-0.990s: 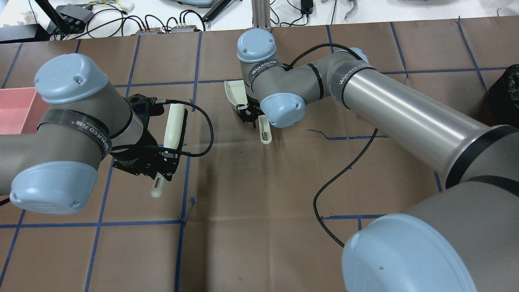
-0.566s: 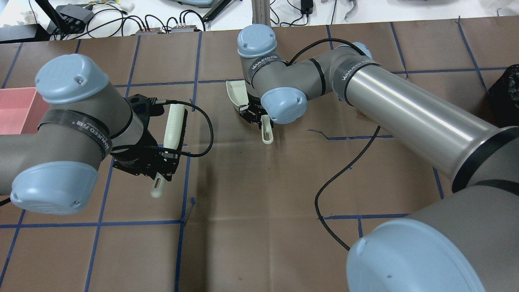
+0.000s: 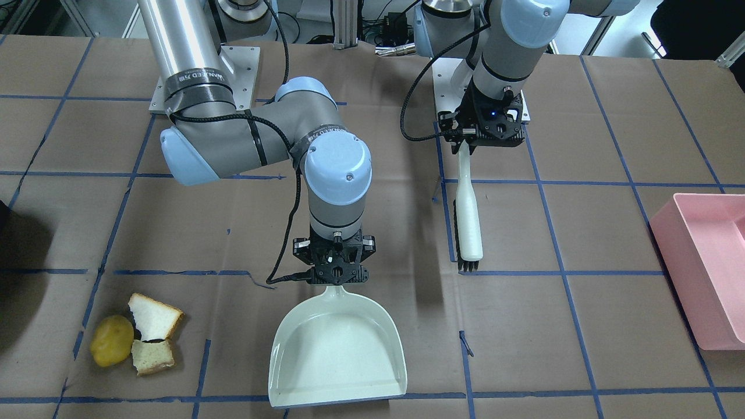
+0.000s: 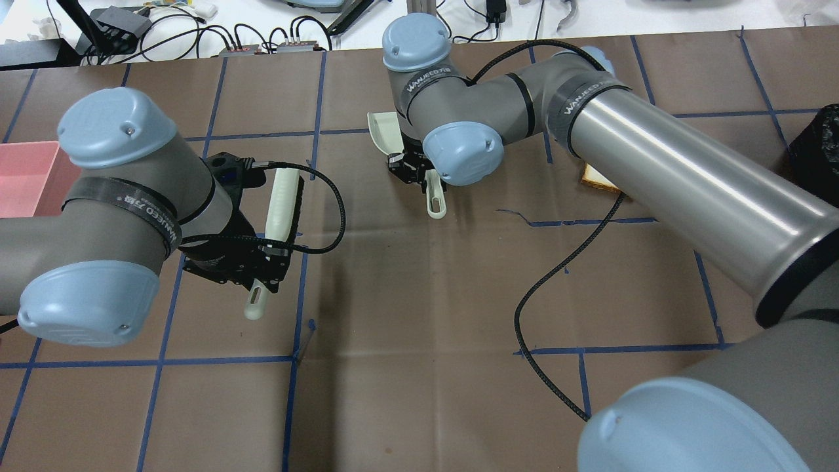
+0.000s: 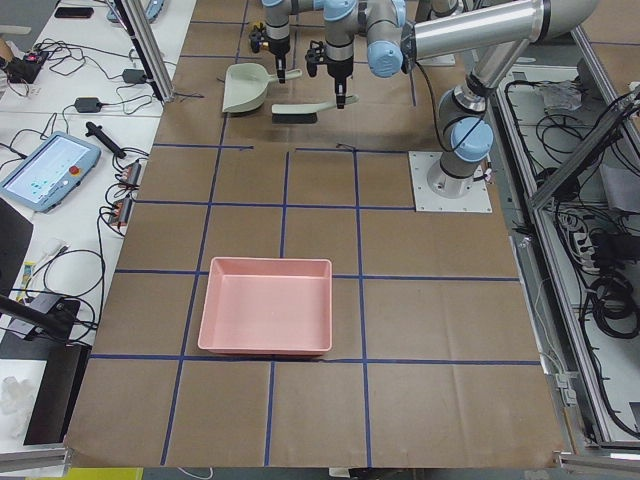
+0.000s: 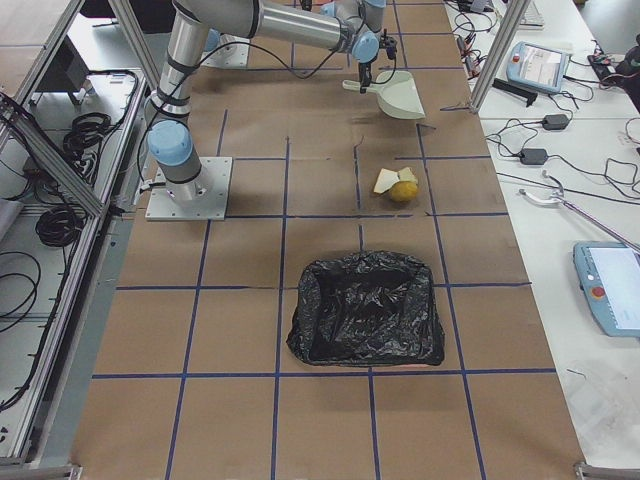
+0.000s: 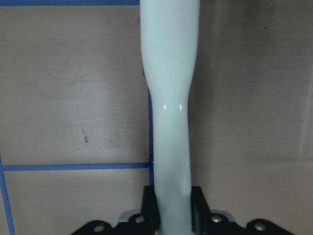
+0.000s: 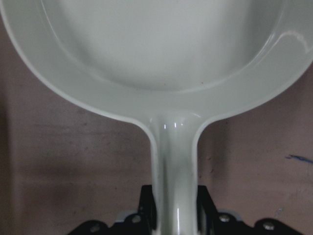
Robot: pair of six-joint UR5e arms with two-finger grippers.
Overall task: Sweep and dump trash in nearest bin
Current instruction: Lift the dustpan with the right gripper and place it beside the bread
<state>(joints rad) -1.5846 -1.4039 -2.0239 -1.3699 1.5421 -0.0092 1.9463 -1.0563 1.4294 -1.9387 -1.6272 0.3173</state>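
The trash lies in a small pile on the brown table: a yellow lump (image 3: 112,340) and two white bread pieces (image 3: 153,316) with brown crust. My right gripper (image 3: 334,273) is shut on the handle of a pale green dustpan (image 3: 337,349), whose mouth points away from the robot. In the front-facing view the pan sits apart from the pile, to its right. My left gripper (image 3: 477,139) is shut on the handle of a white brush (image 3: 469,221) with dark bristles, further right again. The wrist views show each handle clamped between the fingers.
A bin lined with a black bag (image 6: 368,310) stands on the table past the trash, toward the robot's right end. A pink bin (image 5: 266,305) stands toward the left end. Blue tape lines cross the table. A black cable (image 4: 557,275) hangs from the right arm.
The right arm has risen a little, taking the dustpan with it and uncovering a bread piece in the overhead view. The left arm and brush have not moved.
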